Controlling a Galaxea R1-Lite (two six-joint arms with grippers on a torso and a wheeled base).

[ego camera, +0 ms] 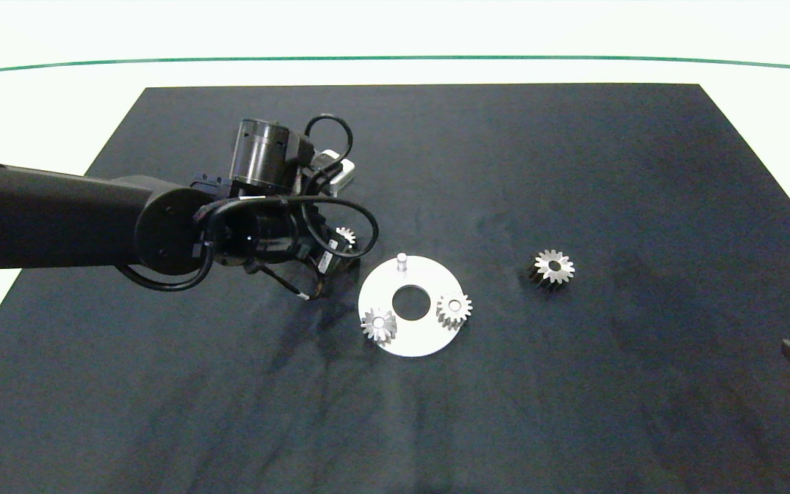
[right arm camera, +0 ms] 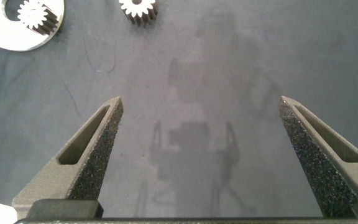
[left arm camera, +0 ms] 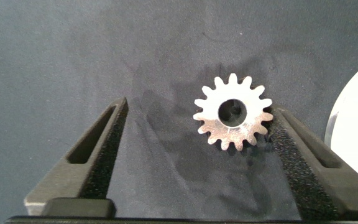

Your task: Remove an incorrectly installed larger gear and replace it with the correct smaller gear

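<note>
Left arm point(ego camera: 59, 219) reaching in, fingers point(left arm camera: 303, 149) spread around smaller gear point(left arm camera: 233, 112), right fingers point(right arm camera: 95, 149) spread, idle.

A dark mat point(ego camera: 573, 384) covers the white table point(ego camera: 38, 116) — on it lies a round white plate point(ego camera: 414, 343) carrying two all-silver gears point(ego camera: 378, 324) and an upright peg point(ego camera: 402, 261).

The right gripper point(right arm camera: 201, 155) hangs over a bare stretch of the dark mat point(right arm camera: 229, 74) on the bench, its two grey fingers point(right arm camera: 92, 155) spread wide with nothing between them. Its shadow falls on the mat below. Well beyond the fingertips lies a dark-sided gear point(right arm camera: 138, 9), and nearby a round silver plate point(right arm camera: 17, 40) carries an all-silver gear point(right arm camera: 39, 15).
</note>
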